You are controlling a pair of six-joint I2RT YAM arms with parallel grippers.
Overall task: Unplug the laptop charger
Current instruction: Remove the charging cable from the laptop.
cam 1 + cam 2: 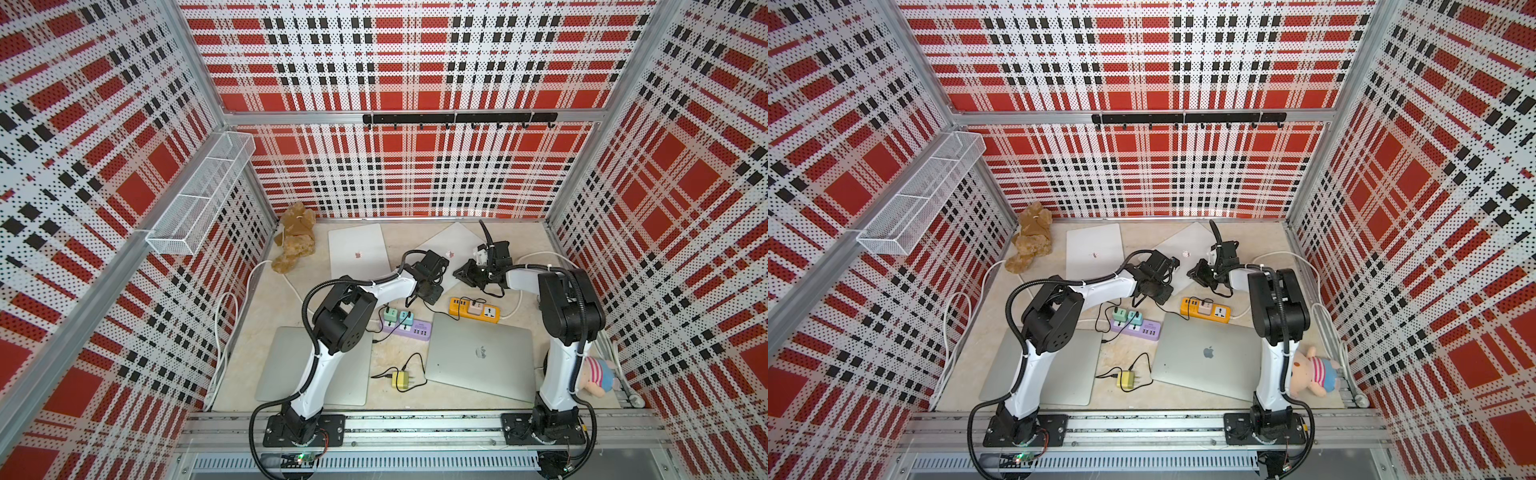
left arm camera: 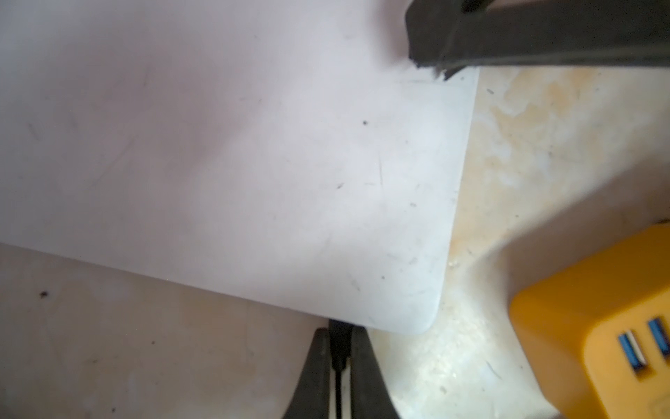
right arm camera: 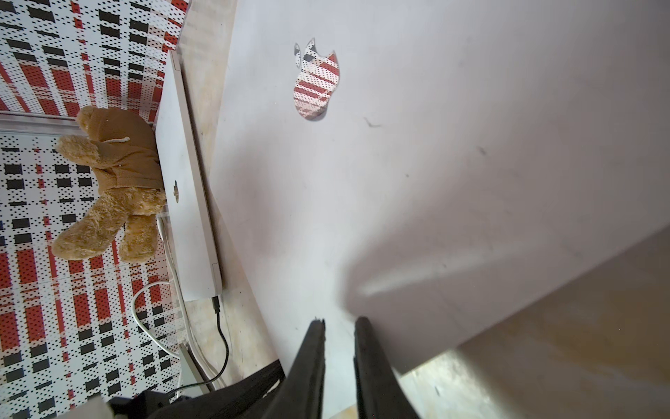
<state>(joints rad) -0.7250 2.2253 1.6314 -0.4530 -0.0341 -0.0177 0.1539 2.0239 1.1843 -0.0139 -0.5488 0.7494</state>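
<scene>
The white laptop (image 1: 451, 245) (image 1: 1185, 243) lies tilted at the back right of the table. In the left wrist view, its near corner (image 2: 398, 297) shows, with the charger's black plug (image 2: 340, 341) seated in its edge. My left gripper (image 2: 339, 332) (image 1: 432, 291) is shut on that plug, and the black cable (image 2: 338, 391) runs back between the fingers. My right gripper (image 3: 339, 321) (image 1: 461, 273) rests its tips on the laptop's lid (image 3: 398, 163). Its jaws stand a little apart with nothing between them.
An orange power strip (image 1: 473, 309) (image 2: 598, 326) lies just beside the laptop's corner, a purple strip (image 1: 405, 328) nearer the front. Another white laptop (image 1: 357, 249), two grey laptops (image 1: 482, 361), a loose yellow charger (image 1: 401, 380), a teddy bear (image 1: 295, 237) and a pig plush (image 1: 596, 372) surround them.
</scene>
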